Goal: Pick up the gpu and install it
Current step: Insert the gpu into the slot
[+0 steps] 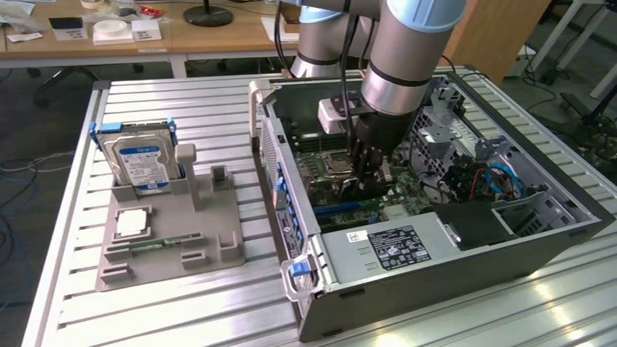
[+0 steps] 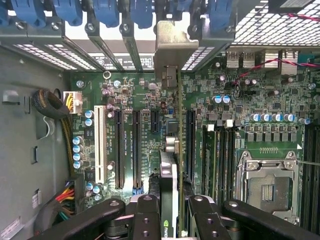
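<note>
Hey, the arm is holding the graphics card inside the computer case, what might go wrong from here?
1. The gripper is clamped on the gpu, held edge-on above the motherboard. Its lower edge is hidden, so a slightly misaligned push might stress card or board.
2. Its metal bracket sits right at the case's rear slot frame and may catch there.
3. The uncovered CPU socket lies close by; a slip could damage it.
</note>
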Controlling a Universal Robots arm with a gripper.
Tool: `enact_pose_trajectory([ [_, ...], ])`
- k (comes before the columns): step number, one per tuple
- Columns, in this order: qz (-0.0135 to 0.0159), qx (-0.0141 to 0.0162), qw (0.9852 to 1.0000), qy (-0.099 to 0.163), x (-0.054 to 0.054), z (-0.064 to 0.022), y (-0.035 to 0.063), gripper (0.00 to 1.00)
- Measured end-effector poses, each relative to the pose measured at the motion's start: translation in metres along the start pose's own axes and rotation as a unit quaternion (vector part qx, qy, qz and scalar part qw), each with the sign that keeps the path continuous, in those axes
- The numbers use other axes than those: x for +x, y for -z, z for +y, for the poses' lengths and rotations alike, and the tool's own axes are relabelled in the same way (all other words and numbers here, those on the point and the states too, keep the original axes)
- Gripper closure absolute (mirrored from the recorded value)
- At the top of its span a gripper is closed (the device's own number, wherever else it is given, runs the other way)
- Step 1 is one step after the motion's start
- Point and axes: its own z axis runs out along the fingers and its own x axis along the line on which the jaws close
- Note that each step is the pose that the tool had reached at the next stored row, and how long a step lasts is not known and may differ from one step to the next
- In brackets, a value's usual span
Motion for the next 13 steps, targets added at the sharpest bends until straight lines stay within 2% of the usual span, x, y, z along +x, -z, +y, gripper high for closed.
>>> enact_pose_trajectory([
  [13,0.0,0.0,1.0,-0.001,0.0,0.0025,-0.002,0.73],
])
